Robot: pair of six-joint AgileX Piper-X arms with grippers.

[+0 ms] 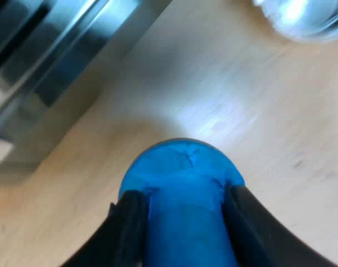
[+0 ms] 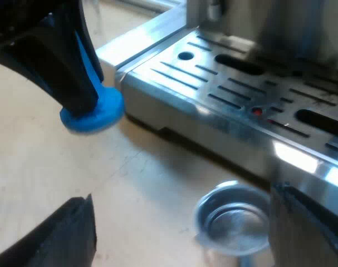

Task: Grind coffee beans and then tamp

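Left gripper [image 1: 182, 192] is clamped on the blue tamper [image 1: 180, 167], with one black finger on each side of its stem just under the rounded knob. In the right wrist view, the tamper's flat base [image 2: 93, 115] sits low at the wooden table [image 2: 57, 167], just beside a corner of the espresso machine [image 2: 224, 105]. Whether it touches the wood cannot be told.

Right gripper [image 2: 182, 194] is spread wide and holds nothing, its fingers well apart over the table by the machine's front. Between them, nearer one finger, shows the metal holder [image 2: 233, 219], its round basket open upward and shiny inside, close under the edge of the drip tray [image 2: 213, 78]. Whether the basket's rim touches that finger cannot be told.

The drip tray is bright metal with rows of slots, and a small red spot [image 2: 258, 112] shows among them. In the left wrist view, the machine's metal side runs near the tamper. The holder's shiny metal basket stands on the table well apart from it.
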